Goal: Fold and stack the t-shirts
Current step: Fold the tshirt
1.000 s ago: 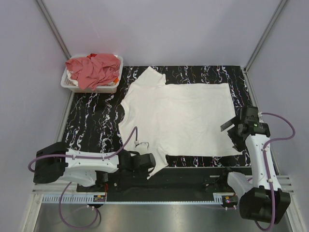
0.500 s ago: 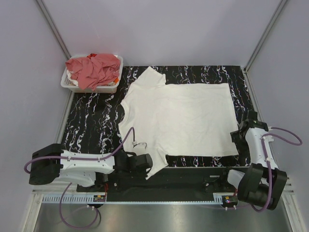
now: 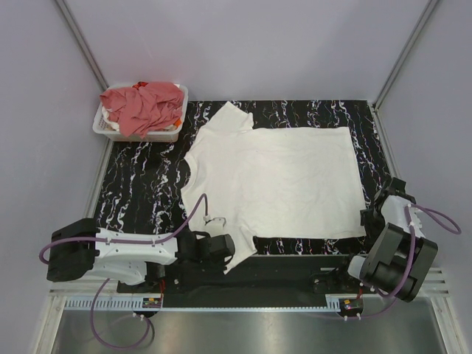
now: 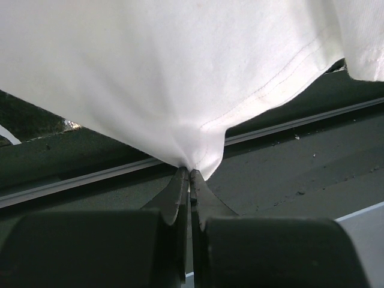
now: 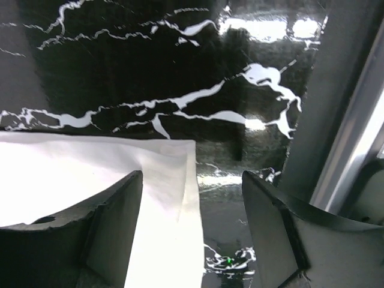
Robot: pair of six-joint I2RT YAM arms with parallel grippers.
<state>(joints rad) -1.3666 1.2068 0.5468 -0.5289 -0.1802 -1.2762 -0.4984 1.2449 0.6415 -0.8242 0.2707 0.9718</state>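
Observation:
A white t-shirt (image 3: 273,177) lies spread flat on the black marbled table (image 3: 140,192), neck to the left and hem to the right. My left gripper (image 3: 227,249) is at the table's near edge, shut on the shirt's near sleeve. In the left wrist view the closed jaws (image 4: 190,174) pinch a fold of the white cloth (image 4: 180,72). My right gripper (image 3: 373,218) is open at the shirt's near-right hem corner. In the right wrist view that corner (image 5: 90,174) lies between the spread fingers (image 5: 192,180). Salmon-red t-shirts (image 3: 141,105) are piled in the basket.
A white plastic basket (image 3: 175,134) stands at the far left corner of the table. A metal frame rail (image 5: 354,120) runs close along the right of my right gripper. Grey walls enclose the table.
My right arm has drawn back toward its base and brought its open gripper down at the shirt's near-right corner. My left gripper has stayed shut on the sleeve, shifting only slightly.

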